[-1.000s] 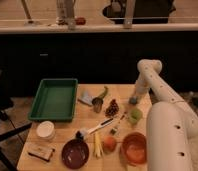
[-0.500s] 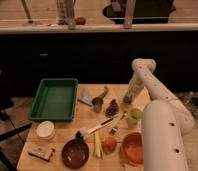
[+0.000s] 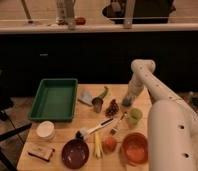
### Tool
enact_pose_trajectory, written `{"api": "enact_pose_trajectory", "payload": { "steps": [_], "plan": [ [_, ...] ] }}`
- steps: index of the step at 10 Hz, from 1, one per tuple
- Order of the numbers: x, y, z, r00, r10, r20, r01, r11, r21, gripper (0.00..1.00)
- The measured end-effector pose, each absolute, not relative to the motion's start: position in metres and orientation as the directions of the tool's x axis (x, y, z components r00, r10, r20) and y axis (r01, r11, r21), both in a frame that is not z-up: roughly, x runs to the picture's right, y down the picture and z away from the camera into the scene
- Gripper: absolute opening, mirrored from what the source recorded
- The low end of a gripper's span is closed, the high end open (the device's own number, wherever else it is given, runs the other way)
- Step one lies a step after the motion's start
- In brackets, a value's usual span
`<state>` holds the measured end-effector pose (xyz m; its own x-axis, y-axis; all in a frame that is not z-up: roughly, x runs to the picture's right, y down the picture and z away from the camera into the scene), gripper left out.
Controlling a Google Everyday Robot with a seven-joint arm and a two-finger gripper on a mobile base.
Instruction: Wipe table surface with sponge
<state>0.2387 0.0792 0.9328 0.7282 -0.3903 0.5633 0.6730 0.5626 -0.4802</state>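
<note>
The table surface (image 3: 87, 120) is a light tan wooden top that fills the lower middle of the camera view. My white arm comes up from the lower right, bends at an elbow near the back, and reaches down to the gripper (image 3: 127, 101) at the table's back right. A small dark greyish pad, the sponge (image 3: 125, 103), shows at the gripper's tip, down on the wood. I cannot tell whether it is gripped.
On the table are a green tray (image 3: 42, 100), a metal cup (image 3: 97, 104), a green pepper (image 3: 103, 92), a dark cone-like thing (image 3: 112, 107), a pale green round thing (image 3: 134, 116), a white-handled brush (image 3: 94, 130), an orange bowl (image 3: 135, 147), a maroon bowl (image 3: 75, 152) and a tan block (image 3: 42, 151).
The gripper and forearm have shifted a little to the left along the table's back right. Nothing else on the table has moved.
</note>
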Motion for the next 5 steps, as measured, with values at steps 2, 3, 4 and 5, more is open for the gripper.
{"api": "enact_pose_trajectory", "payload": {
  "steps": [2,3,4,5],
  "plan": [
    [0.247,0.082,0.925,0.748,-0.381,0.543,0.652,0.570,-0.499,0.00],
    [0.251,0.083,0.924,0.757,-0.376,0.534,0.643,0.572,-0.508,0.00],
    [0.258,0.082,0.924,0.769,-0.370,0.521,0.630,0.576,-0.521,0.00],
    [0.268,0.083,0.928,0.783,-0.360,0.507,0.614,0.577,-0.539,0.00]
  ]
}}
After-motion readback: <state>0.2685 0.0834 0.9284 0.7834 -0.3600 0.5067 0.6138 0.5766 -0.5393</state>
